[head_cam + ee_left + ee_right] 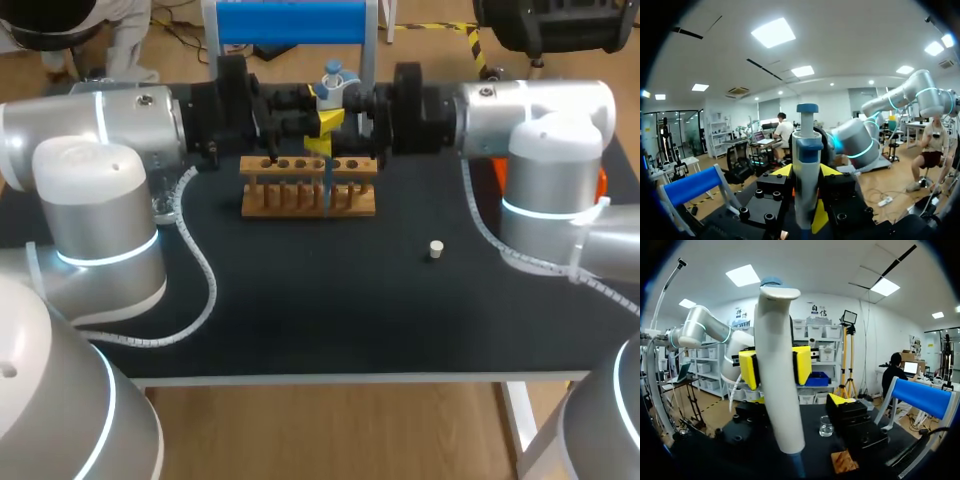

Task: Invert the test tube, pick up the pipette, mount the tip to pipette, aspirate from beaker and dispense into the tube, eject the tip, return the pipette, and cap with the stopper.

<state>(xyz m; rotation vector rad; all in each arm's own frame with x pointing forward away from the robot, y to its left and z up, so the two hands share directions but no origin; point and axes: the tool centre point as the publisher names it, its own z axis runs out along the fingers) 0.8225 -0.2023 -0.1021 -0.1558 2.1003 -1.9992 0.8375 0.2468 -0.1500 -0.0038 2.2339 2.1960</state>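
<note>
The table (300,300) has a matt black surface with a pale front edge. Near its far side, in the middle, stands a wooden rack (308,198) with a row of dark holes along its top. Right above the rack the two hands meet from opposite sides. The left hand (312,120) is clenched on the pipette (334,78): in the right wrist view its yellow tips press the white body from both sides. The pipette stands upright, blue cap uppermost, and its thin blue lower end runs down to the rack; whether it reaches into one of the holes I cannot tell. The right hand (799,401) is released, its fingers apart around the pipette's lower body. The gap on one side shows the small glass beaker (826,426) standing on the table. The white stopper (435,249) sits alone on the black surface, well apart from the rack, towards the right arm. A blue-topped stand (290,22) rises at the table's far edge behind the hands. White spiral-wrapped cables (195,262) trail from both arms across the surface
</note>
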